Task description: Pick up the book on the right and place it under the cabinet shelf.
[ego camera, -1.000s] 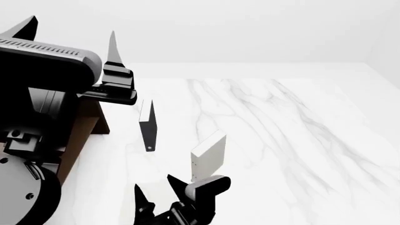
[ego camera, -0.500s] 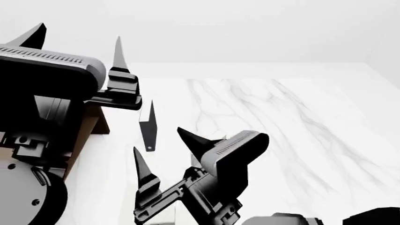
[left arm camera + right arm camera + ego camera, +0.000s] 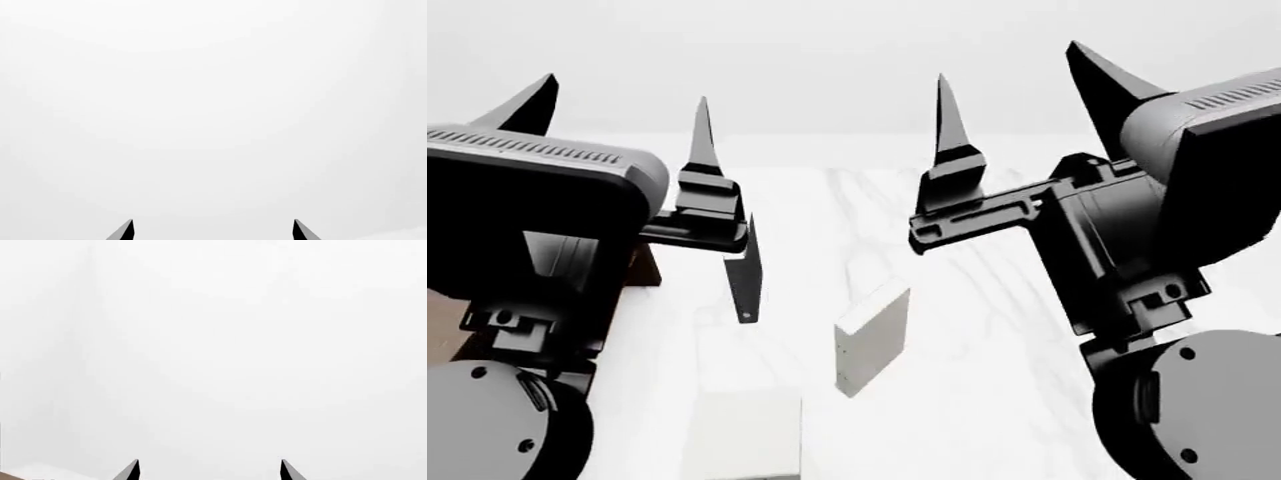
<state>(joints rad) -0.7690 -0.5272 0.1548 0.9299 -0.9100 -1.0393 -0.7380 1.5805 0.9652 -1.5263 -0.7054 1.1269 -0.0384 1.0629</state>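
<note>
Left gripper (image 3: pixel 621 105) hangs raised at the left with its fingers spread and empty, the cabinet shelf (image 3: pixel 645 268) barely showing behind it. Right of that stand the black book (image 3: pixel 743 280), then the book (image 3: pixel 872 338), upright on the marble table (image 3: pixel 1001 400). Right gripper (image 3: pixel 1014 85), low over the near edge a second ago, has swung up high, released and empty: a book has apparently already been set down at that edge.
</note>
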